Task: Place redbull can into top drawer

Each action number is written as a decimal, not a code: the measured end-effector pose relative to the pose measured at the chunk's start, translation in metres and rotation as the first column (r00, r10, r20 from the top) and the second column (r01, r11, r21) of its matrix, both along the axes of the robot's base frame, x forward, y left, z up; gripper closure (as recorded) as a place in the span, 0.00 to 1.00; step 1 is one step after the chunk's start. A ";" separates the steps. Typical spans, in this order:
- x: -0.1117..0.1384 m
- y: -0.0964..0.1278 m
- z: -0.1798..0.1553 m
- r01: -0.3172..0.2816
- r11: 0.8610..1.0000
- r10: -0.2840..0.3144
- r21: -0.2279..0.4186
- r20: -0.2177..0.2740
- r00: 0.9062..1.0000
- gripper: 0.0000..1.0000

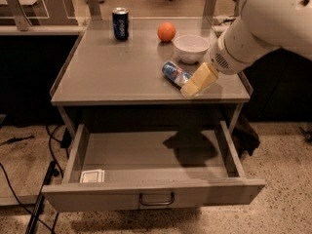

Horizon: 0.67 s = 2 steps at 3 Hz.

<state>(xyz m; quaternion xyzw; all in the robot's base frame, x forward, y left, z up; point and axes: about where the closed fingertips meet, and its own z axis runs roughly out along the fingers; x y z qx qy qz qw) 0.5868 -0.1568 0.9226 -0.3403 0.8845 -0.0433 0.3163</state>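
Observation:
The redbull can (174, 73) lies on its side on the grey table top, in front of the white bowl (191, 48). My gripper (195, 84) hangs from the white arm at the right, its yellowish fingers just right of the can's near end, close over it. The top drawer (155, 195) is pulled open below the table top, with its dark bar handle (156, 199) at the front centre. The arm's shadow falls on the drawer floor.
A dark blue Pepsi can (120, 23) stands at the back left of the table top. An orange (166, 31) sits beside the bowl. A small white packet (92, 176) lies in the drawer's front left corner. Cables (29, 179) run over the floor at the left.

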 end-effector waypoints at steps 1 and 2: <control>0.008 -0.003 -0.011 0.059 0.998 -0.060 0.038 0.026 0.998 0.00; 0.022 0.004 -0.019 0.080 0.993 -0.084 0.086 0.050 0.995 0.00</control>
